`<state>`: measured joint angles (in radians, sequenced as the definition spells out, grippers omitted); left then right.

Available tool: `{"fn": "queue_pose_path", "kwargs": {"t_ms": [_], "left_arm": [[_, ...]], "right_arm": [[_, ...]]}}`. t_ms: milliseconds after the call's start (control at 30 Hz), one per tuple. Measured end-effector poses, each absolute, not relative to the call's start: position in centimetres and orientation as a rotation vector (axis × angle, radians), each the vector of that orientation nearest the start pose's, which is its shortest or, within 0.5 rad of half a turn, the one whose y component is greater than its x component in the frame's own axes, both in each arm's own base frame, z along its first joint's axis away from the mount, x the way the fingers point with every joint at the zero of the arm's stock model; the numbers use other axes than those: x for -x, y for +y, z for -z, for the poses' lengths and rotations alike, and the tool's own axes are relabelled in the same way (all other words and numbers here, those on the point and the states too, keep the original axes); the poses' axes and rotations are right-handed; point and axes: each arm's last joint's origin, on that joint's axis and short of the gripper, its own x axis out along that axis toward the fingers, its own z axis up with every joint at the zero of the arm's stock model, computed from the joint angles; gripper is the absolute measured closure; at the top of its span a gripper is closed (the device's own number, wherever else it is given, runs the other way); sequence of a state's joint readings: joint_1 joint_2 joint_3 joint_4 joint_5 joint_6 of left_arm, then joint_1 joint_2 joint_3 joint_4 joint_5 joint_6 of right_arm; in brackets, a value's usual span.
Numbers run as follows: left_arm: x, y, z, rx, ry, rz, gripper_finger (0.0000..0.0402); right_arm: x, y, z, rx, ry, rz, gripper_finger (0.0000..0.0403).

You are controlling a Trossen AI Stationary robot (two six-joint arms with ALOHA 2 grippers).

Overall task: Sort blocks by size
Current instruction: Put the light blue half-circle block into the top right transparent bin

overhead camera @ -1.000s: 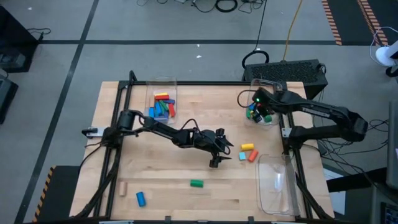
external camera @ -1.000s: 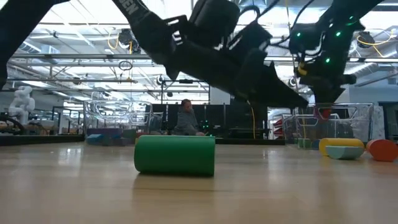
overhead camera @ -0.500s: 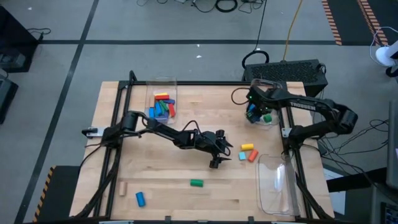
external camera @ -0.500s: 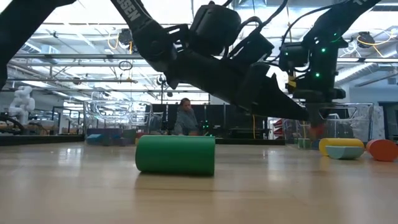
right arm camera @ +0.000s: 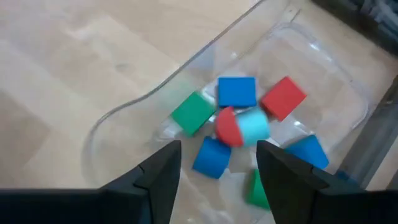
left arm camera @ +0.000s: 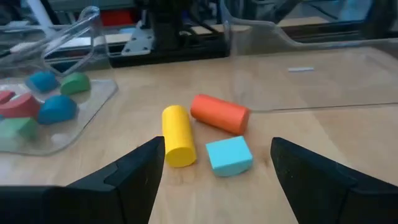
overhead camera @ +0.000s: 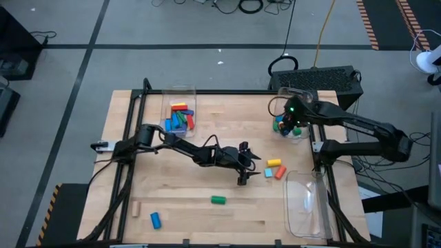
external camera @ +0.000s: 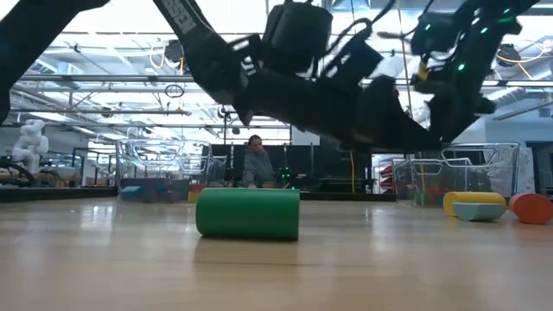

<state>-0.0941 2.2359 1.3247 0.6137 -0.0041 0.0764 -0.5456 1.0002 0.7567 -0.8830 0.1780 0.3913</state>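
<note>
A: Left gripper (left arm camera: 213, 171) first. Jaws spread wide, nothing between them, aimed at three loose blocks just ahead: yellow cylinder (left arm camera: 178, 144), orange cylinder (left arm camera: 219, 114), light blue block (left arm camera: 229, 155), all lying close together on the table (overhead camera: 207, 114).

B: Handling?

A: Probably light, hard painted wood, smooth enough to slip. Cylinders likely to roll if nudged from the side. Best taken across the round middle, fingers square to the long axis. Blue piece has flat faces, likely easier.

B: Right gripper (right arm camera: 217, 171)?

A: Jaws apart, empty, hanging over the clear bin (right arm camera: 124, 121) at the far right corner. Inside: red (right arm camera: 283, 97), blue (right arm camera: 237, 91), green (right arm camera: 193, 112) pieces and a few more, piled loosely, touching each other.

B: Arm poses?

A: Left arm (overhead camera: 179, 143) stretched low across the middle of the table toward the right side, wrist tipped down, fingers well above the surface. Right arm (overhead camera: 351, 124) reaching in from the right edge, elbow bent, wrist above the bin.

B: Other blocks?

A: A green cylinder (overhead camera: 218, 201) near the front middle, a blue one (overhead camera: 155, 220) and a plain wood piece (overhead camera: 136, 208) at the front left, well apart from both grippers. Another bin (overhead camera: 180, 114) at the back left holds several bars. A third bin (overhead camera: 306, 203) at the front right shows nothing inside.
</note>
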Motion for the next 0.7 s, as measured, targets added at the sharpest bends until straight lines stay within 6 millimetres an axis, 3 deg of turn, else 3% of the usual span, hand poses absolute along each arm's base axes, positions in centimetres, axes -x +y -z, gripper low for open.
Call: {"fn": "queue_pose_path", "kwargs": {"t_ms": [300, 700], "left_arm": [[-49.6, -6.1, -10.0, -0.095, 0.276, 0.042, 0.0107], [-51.4, -7.8, -7.6, -0.093, 0.319, -0.011, 0.0107]], "right_arm": [[-13.0, -5.7, -25.3, -0.584, 0.943, 0.785, 0.0215], [-13.3, -3.6, -25.5, -0.578, 0.927, 0.72, 0.0215]]}}
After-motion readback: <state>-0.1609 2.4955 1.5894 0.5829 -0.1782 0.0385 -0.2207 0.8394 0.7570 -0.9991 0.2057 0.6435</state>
